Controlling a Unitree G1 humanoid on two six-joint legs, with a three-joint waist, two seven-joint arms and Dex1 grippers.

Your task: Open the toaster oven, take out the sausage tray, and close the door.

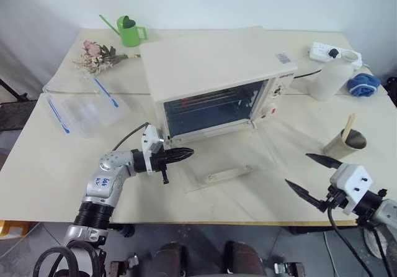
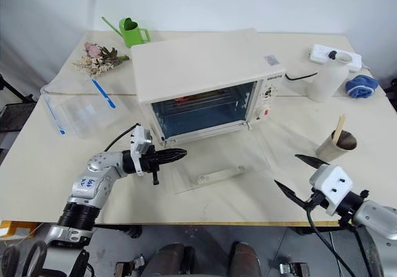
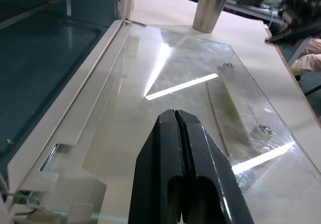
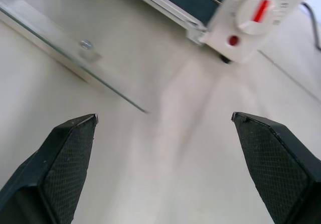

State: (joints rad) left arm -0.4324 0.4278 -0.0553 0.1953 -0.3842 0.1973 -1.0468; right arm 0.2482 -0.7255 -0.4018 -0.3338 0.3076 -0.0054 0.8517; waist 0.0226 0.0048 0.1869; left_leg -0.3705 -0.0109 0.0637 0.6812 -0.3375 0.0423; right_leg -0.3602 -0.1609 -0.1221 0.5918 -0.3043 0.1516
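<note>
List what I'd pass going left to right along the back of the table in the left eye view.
dried flower bunch → green watering can → toaster oven → white bottle → blue cloth

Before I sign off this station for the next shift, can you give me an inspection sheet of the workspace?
Surface: cream table.
Job's things: toaster oven; door lying open, flat; sausage tray not made out.
Clutter: green watering can, dried flowers, clear box, white bottle, blue cloth, metal cup.
Claws: left claw shut at door's left edge; right claw open, empty.
Cables: power strip, oven cord.
Surroundings: white wall.
</note>
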